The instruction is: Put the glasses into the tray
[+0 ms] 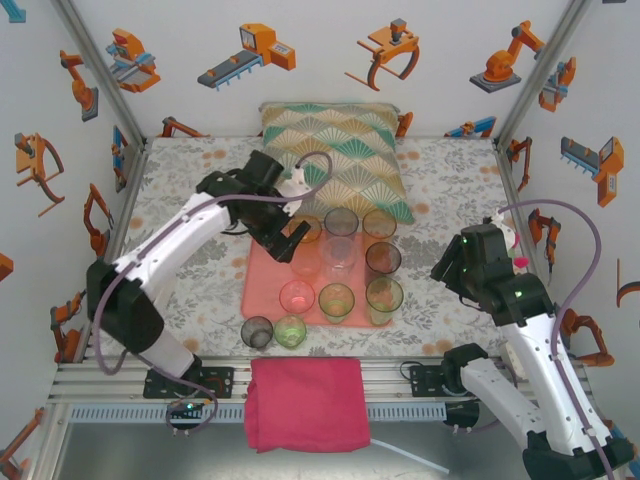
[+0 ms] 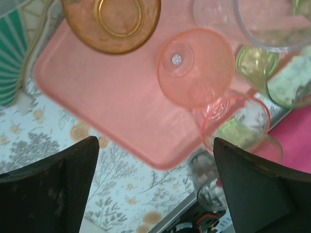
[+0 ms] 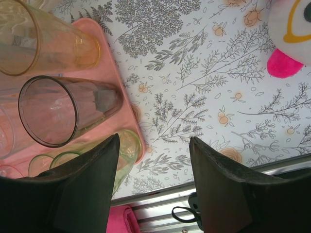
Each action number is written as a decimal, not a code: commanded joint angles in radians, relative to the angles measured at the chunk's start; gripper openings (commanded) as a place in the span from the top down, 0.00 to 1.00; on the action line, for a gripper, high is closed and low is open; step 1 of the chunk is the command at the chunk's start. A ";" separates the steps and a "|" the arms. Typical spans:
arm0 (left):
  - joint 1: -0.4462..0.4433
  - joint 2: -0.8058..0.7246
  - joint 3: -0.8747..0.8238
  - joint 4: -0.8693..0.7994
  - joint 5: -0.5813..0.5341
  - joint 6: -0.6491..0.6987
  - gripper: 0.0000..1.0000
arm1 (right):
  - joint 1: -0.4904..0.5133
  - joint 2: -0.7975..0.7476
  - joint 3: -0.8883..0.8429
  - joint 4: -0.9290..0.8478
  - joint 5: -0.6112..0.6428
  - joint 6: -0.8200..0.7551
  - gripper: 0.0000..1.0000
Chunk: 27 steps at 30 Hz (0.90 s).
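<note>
Salmon-pink tray (image 1: 266, 288), mid-bench, was found loaded; grey glass (image 1: 257, 332) and green glass (image 1: 290, 331) were noted outside, by the near edge. Left hand (image 1: 289, 243) and right hand (image 3: 153, 141) were seen open, empty; grasping a stray was judged next.

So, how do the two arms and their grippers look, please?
The left arm and the right arm have white links and black joints; a mauve cable loops along each. The left gripper and the right gripper each have two broad, dark, matte fingers.

Top view high, rear, looking down; wrist views close, downward, sharing tray (image 2: 112, 107) (opposite sides).
</note>
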 commanded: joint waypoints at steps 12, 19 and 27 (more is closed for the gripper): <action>0.141 -0.299 -0.279 -0.315 0.156 0.340 0.12 | -0.007 0.034 0.051 -0.002 0.027 -0.017 0.44; 0.138 -0.301 -0.379 -0.220 0.176 0.288 0.14 | -0.006 0.038 0.069 -0.004 0.020 -0.017 0.44; 0.089 -0.304 -0.419 -0.138 0.165 0.233 0.14 | -0.007 0.073 0.093 -0.053 -0.055 -0.075 0.44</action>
